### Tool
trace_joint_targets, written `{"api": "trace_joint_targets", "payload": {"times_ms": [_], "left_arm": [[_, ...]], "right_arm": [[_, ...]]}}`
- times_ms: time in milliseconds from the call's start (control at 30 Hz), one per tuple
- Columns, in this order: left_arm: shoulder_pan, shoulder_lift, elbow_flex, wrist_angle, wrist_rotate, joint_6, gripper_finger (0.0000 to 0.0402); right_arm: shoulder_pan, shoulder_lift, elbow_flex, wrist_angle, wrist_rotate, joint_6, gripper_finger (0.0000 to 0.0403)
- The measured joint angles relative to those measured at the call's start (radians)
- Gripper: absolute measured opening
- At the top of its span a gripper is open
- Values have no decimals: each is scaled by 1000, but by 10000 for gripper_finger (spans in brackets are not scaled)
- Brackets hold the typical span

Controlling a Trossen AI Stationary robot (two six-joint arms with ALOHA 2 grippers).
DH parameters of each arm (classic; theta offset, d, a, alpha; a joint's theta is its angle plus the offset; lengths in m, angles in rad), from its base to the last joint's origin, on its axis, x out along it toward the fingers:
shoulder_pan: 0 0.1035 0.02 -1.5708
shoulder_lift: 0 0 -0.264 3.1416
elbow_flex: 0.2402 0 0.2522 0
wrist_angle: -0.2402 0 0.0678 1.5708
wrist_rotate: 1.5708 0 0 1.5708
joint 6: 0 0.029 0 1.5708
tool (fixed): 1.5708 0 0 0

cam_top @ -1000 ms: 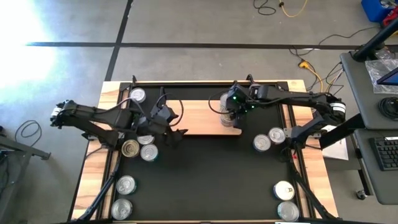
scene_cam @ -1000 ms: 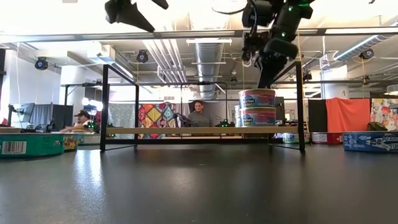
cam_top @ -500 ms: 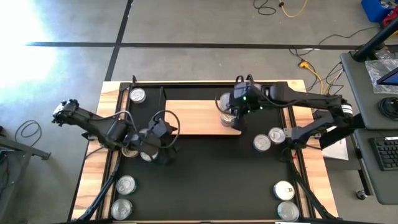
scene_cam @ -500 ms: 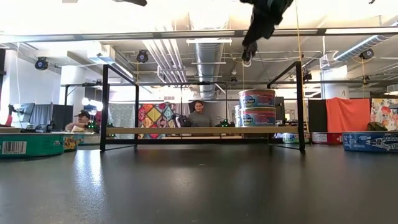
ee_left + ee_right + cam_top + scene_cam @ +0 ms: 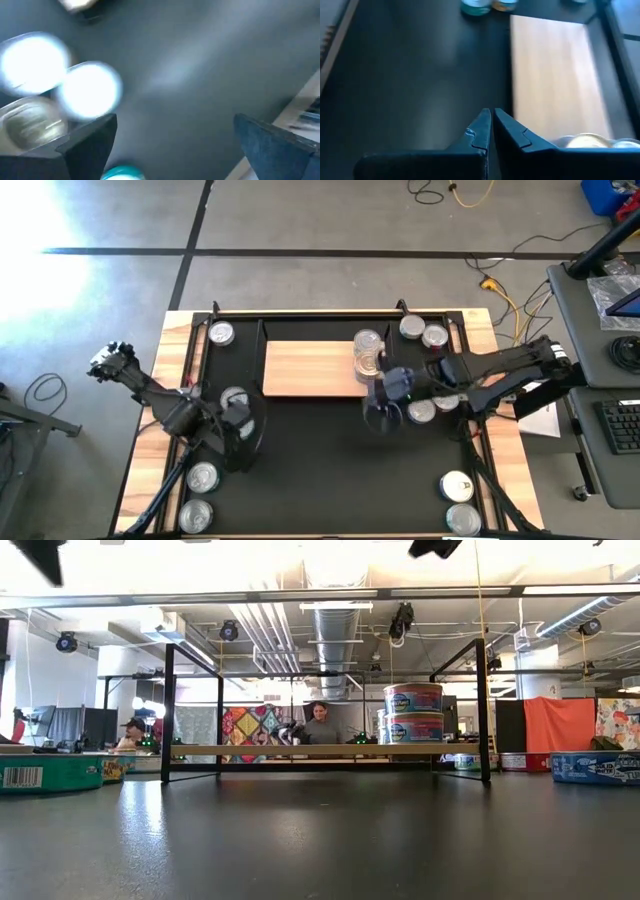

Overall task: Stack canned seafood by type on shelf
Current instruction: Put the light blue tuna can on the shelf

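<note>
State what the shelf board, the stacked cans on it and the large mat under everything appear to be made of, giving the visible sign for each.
Shelf board: light wood, apparently unpainted; pale grain streaks show.
Stacked cans: probably metal with printed wrappers; the top lid glints silver from above.
Mat: dark, smooth sheet, perhaps rubber or plastic; it gives soft reflections in the low view.

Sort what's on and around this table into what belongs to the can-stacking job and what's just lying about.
Job:
- shelf
- stacked cans on it
- loose cans on the mat
- left gripper, open over cans
- right gripper, shut, empty

Lying about:
- black mat
- yellow cable on the floor
- keyboard on the side desk
</note>
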Motion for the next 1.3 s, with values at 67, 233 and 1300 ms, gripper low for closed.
{"api": "trace_joint_targets", "payload": {"times_ms": [67,233,1300], "left_arm": [[0,22,-1,-110,-2,-84,380],[12,61,-59,-151,2,-116,371],[184,62,-602,475,-20,-39,9]], "right_arm": [[62,0,0,-1,-1,21,12],[229,0,0,-4,88,188,12],[345,1,-13,-46,442,562,12]]}}
